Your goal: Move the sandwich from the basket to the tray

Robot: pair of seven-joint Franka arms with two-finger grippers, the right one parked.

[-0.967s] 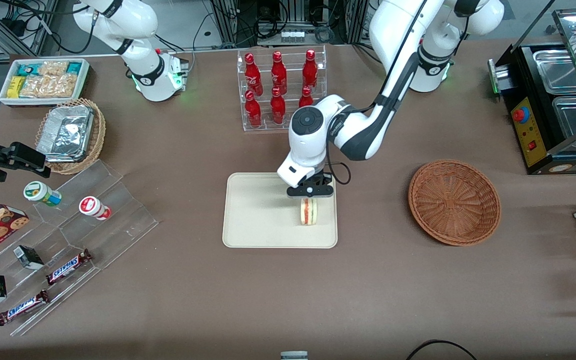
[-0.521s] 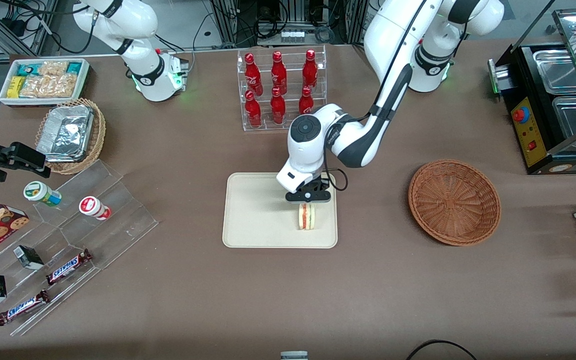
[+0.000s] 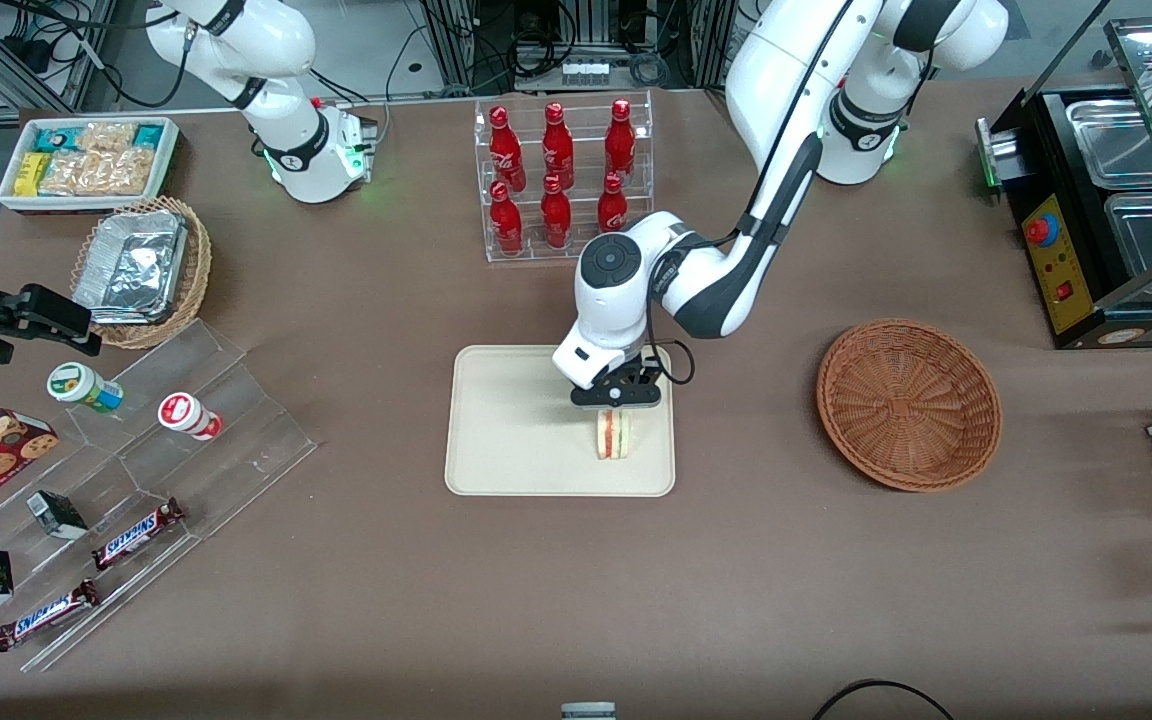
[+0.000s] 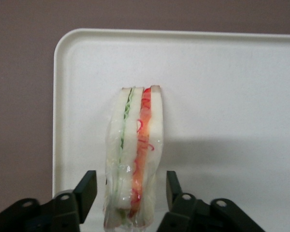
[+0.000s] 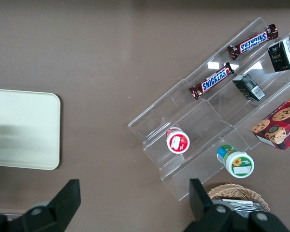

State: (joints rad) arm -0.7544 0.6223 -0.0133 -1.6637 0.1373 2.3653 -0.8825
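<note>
Front view: the tool (image 3: pixel 616 403) of the working arm hangs low over the tray (image 3: pixel 506 430), at the tray's end toward the working arm. Just under it the sandwich (image 3: pixel 614 436) stands on its edge on the tray, its red and green filling stripes facing up. The reddish-brown basket (image 3: pixel 908 403) sits on the table (image 3: pixel 576 580) well apart from the tray, toward the working arm's end, with nothing in it. A clear rack of red bottles (image 3: pixel 558 175) stands farther from the camera than the tray. Toward the parked arm's end lie a tan wicker basket with foil containers (image 3: pixel 141 268), a white bin of snack packets (image 3: pixel 88 160) and a clear stepped stand (image 3: pixel 136 500) with candy bars and small cups.

Left wrist view: the sandwich (image 4: pixel 133 159) stands upright on the cream tray (image 4: pixel 232 96), close to the tray's rounded corner. The two black fingers (image 4: pixel 86 189) flank the end of the sandwich nearest the camera. A visible gap shows between each finger and the bread, so the tool (image 4: pixel 130 191) looks released, though the fingertips themselves are partly hidden.

Right wrist view: one rounded end of the tray (image 5: pixel 24 128) shows on the brown table (image 5: pixel 111 58), beside the clear stand (image 5: pixel 208 130) with two Snickers bars, two cups and a cookie box.
</note>
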